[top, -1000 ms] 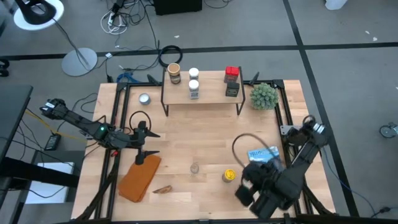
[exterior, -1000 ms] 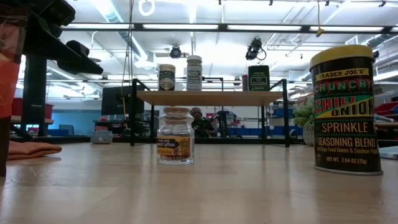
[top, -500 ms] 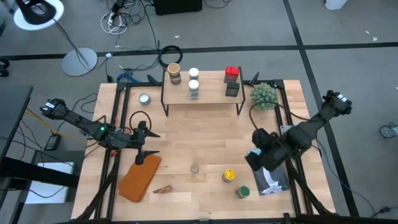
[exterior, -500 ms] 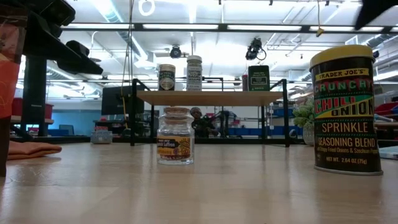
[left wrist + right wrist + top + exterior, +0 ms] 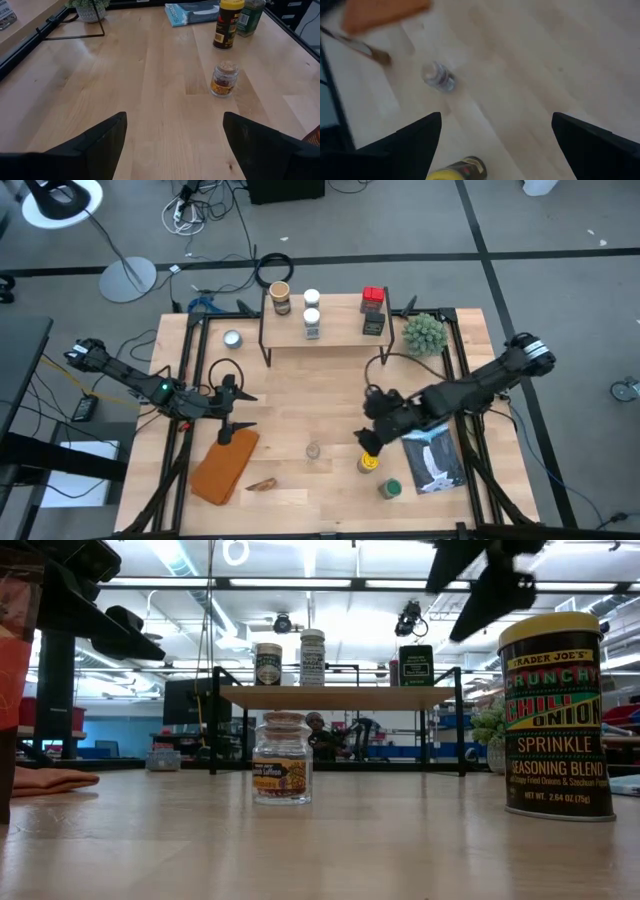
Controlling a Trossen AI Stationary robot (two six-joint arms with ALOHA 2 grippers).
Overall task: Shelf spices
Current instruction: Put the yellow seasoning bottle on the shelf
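Observation:
The shelf [image 5: 325,332] stands at the table's far middle with several spice jars and tins on its wooden top [image 5: 335,696]. Three more spices stand on the table near the front edge. They are a small clear jar [image 5: 313,450], a yellow-topped tin [image 5: 369,462] and a green-topped jar [image 5: 390,488]. My right gripper [image 5: 366,426] hangs open above the table just beyond the yellow-topped tin [image 5: 454,170], touching nothing. The clear jar [image 5: 438,77] stands ahead of it. My left gripper [image 5: 244,411] waits open at the table's left, with the clear jar [image 5: 224,80] ahead of it.
A blue packet [image 5: 432,460] lies by the right edge and an orange cloth [image 5: 225,465] at the near left. A spiky green plant ball [image 5: 424,333] sits right of the shelf and a flat silver tin [image 5: 232,338] left of it. Bare wood lies between shelf and jars.
My right gripper has swung from the table's near right corner inward and toward the left, turning as it went. It now hangs lower, over the middle beside the yellow-topped tin. The green-topped jar, covered by it before, now shows standing on the table.

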